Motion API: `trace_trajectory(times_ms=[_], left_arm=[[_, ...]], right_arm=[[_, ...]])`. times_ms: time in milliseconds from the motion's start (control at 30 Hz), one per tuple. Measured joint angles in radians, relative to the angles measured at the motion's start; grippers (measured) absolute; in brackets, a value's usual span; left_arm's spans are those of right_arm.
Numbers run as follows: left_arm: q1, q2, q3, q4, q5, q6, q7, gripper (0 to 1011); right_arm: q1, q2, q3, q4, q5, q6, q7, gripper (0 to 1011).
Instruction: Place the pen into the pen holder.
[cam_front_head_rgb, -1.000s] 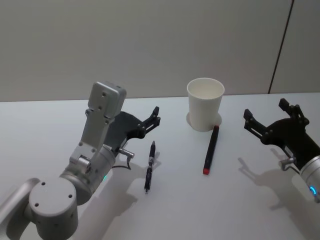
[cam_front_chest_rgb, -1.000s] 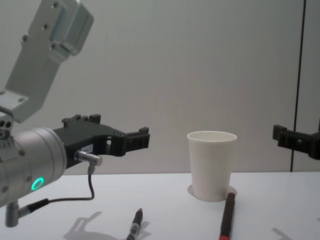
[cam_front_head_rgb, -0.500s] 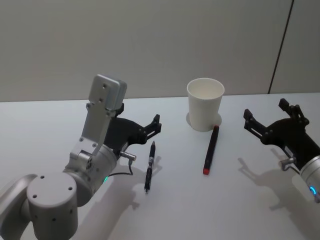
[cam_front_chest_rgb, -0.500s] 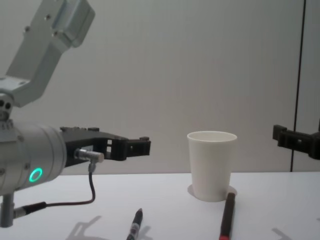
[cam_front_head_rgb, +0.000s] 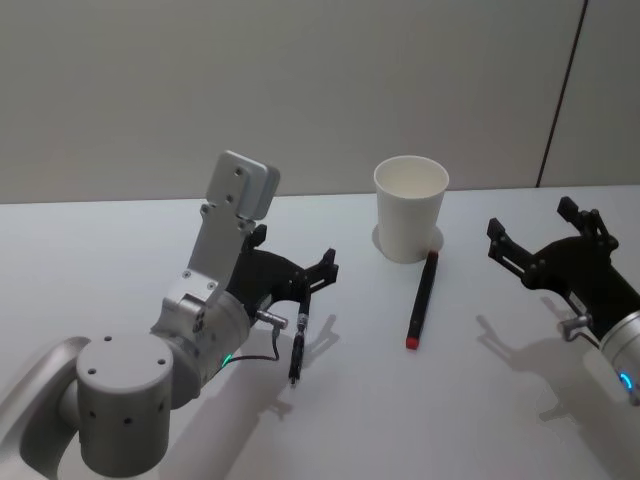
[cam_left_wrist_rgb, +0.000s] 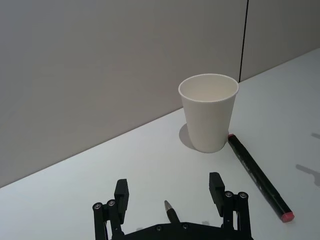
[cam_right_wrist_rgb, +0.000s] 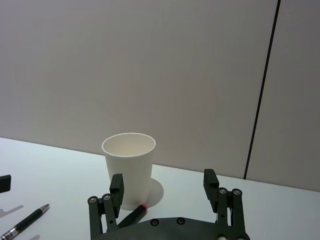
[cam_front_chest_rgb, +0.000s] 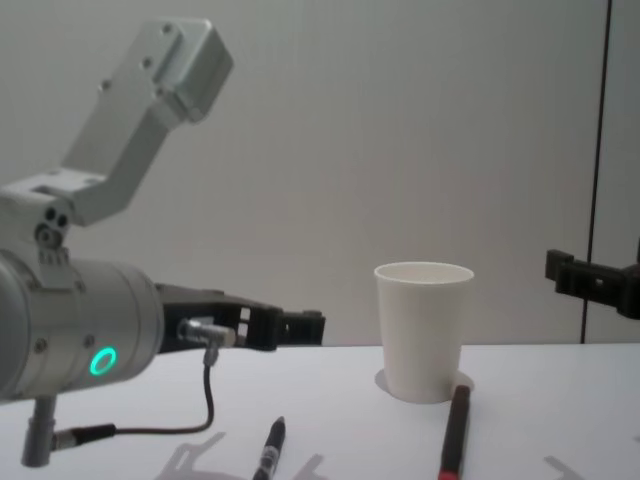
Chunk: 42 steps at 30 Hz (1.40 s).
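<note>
Hovering wide open over the pen (cam_front_head_rgb: 297, 345) just left of centre, the left gripper (cam_left_wrist_rgb: 168, 185) seemed poised to grasp; lowering and closing looked next. The pen holder (cam_front_head_rgb: 410, 210) stood upper centre; the right gripper (cam_right_wrist_rgb: 163, 181) idled open at the right edge.

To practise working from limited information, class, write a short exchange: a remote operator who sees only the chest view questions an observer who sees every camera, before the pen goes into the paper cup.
Operator: Is the left gripper lined up over the slim black pen?
Observer: Yes. In the left wrist view it is open, and the pen's tip shows between its two fingers.
Operator: Is anything inside the paper cup?
Observer: The head view looks down into it, and nothing shows inside.
Operator: I see just a bit of the right gripper. Is it open?
Observer: Yes. The right wrist view shows its fingers spread wide, holding nothing.
</note>
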Motion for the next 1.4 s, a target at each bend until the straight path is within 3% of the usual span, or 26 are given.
trace_trajectory(times_ms=[633,1000,1400], left_arm=[[-0.046,-0.046,0.011,0.114,0.065,0.070,-0.063,1001],[-0.049,-0.050,0.012,0.140,0.075,0.126,-0.098,1001],[-0.040,-0.054,0.013,0.152,0.077,0.144,-0.103,1001]], right_arm=[[0.000,0.000,0.000,0.000,0.000,0.000,0.000,1002],[0.000,0.000,0.000,0.000,0.000,0.000,0.000,1001],[0.000,0.000,0.000,0.000,0.000,0.000,0.000,1002]])
